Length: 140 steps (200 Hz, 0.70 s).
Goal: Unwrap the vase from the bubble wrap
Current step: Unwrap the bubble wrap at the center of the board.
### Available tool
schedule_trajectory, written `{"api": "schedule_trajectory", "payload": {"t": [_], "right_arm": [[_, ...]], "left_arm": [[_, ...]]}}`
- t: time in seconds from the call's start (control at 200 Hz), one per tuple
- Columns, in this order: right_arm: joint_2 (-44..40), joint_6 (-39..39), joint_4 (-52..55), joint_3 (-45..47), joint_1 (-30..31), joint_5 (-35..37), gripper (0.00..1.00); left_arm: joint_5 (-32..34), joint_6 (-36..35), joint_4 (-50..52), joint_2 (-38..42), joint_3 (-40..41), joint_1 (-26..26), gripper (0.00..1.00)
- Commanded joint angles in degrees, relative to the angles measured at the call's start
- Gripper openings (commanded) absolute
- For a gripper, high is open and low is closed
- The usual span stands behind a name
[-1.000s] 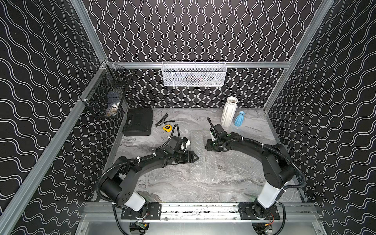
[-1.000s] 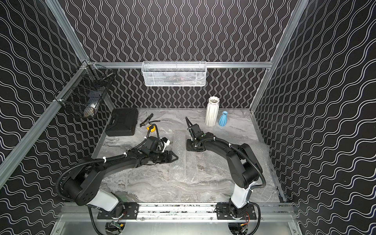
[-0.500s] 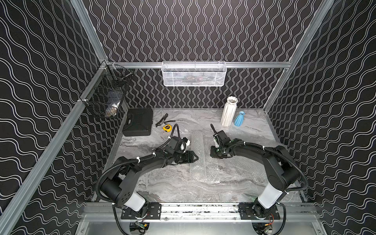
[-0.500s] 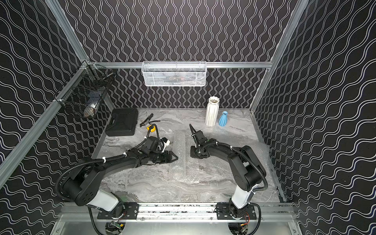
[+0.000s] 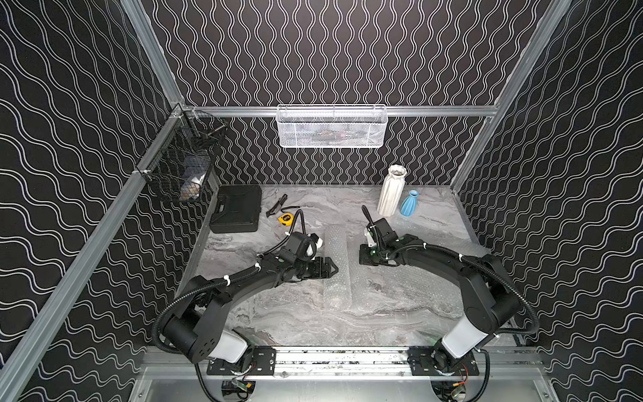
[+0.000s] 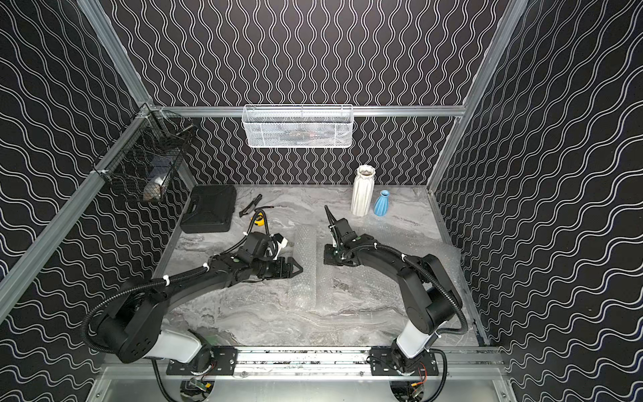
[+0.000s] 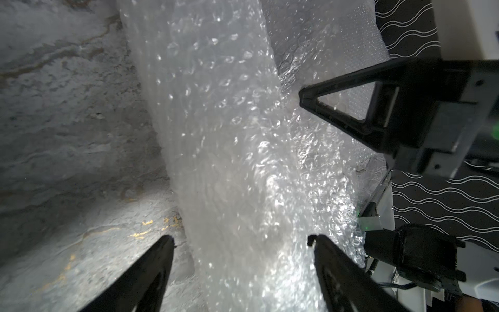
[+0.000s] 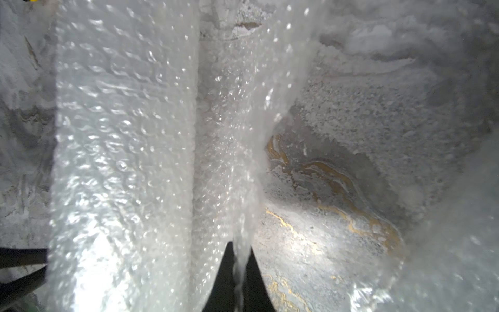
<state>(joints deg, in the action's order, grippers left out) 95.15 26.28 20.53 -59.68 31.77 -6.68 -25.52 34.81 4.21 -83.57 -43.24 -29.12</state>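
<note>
Left arm (image 5: 243, 278): reaching low and forward, wrist level; left gripper (image 7: 240, 240) with jaws spread wide.
Right arm (image 5: 435, 257): elbow bent, wrist tipped downward; right gripper (image 8: 240, 251) with jaws pinched together on a fold of bubble wrap (image 8: 243, 175).

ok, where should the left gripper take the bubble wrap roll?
Probably mid-length on the roll, from the left arm's side, jaws across it. It lies long, running front to back; the open left gripper sits beside it, the right gripper pinches the loose flap.
</note>
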Motion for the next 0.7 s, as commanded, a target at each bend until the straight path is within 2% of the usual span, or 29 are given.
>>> {"api": "schedule_trajectory", "payload": {"t": [0.0, 0.395, 0.696], "right_arm": [[-1.43, -1.35, 1.85, -1.18, 0.05, -0.75, 0.06], [-3.31, -4.91, 5.59, -4.94, 0.64, -4.00, 0.07], [-4.27, -5.28, 7.72, -8.32, 1.43, -3.37, 0.06]], "left_arm": [[-0.72, 1.01, -4.12, 0.15, 0.78, -0.09, 0.86], [-1.73, 1.62, -5.31, 0.67, 2.56, -0.07, 0.85], [3.68, -0.20, -0.09, 3.29, 3.08, -0.06, 0.85]]}}
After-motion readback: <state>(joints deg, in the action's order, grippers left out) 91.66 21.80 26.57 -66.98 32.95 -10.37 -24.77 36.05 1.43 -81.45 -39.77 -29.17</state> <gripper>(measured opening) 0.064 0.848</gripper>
